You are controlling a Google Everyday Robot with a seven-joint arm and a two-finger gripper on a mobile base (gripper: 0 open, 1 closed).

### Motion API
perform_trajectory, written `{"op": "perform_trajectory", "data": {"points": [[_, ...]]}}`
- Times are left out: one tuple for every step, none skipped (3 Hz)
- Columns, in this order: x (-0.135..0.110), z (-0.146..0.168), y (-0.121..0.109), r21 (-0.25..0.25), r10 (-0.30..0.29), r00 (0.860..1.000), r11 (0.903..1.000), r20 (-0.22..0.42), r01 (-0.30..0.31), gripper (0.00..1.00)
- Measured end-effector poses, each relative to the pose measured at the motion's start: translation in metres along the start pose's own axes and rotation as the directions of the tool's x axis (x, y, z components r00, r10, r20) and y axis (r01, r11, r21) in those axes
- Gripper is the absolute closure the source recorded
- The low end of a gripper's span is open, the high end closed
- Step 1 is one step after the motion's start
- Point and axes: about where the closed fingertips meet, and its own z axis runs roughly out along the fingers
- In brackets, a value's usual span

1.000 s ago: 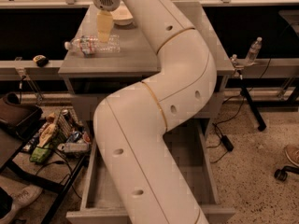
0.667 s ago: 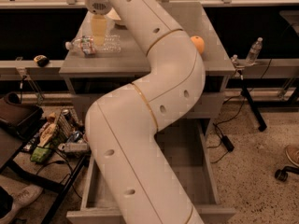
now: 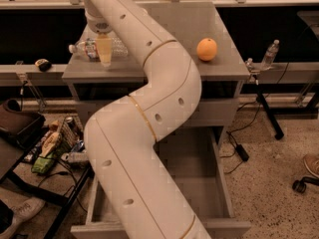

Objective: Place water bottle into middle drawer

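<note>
1 step is in hand: getting hold of the water bottle [image 3: 85, 49], and no part of the task looks done yet. Measured from the orange [image 3: 207, 49], the bottle lies on its side on the same cabinet top [image 3: 199, 24], well apart from the fruit toward the left edge of the view, its white cap pointing away from the orange. The gripper [image 3: 103, 51] hangs pointing down at the bottle's midsection, nearer the orange than the cap is; whether it is released or clenched on the bottle I cannot tell. The middle drawer [image 3: 194, 168] stands open below the orange and nearer the camera, its grey floor bare where the arm [image 3: 149, 133] does not hide it

To do this well, I judge the grasp should cross the ribbed body at its middle, since a round clear bottle is likely to roll or slip under an off-centre squeeze. Press gently; thin plastic buckles. Lift straight up before swinging, pass wide of the orange, then lower onto the drawer floor inside the tall side walls. A 2nd small bottle [image 3: 269, 54] beyond the orange, off the cabinet, is not the target
</note>
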Motion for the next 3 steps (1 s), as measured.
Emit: {"op": "perform_trajectory", "data": {"points": [[0.0027, 0.0119, 0.0049, -0.030, -0.007, 1.000, 0.9995, -0.011, 0.006, 0.38], [0.0024, 0.0087, 0.0054, -0.030, -0.007, 1.000, 0.9995, -0.011, 0.006, 0.62], [0.0023, 0.0093, 0.0069, -0.030, -0.007, 1.000, 0.9995, -0.011, 0.006, 0.85]]}}
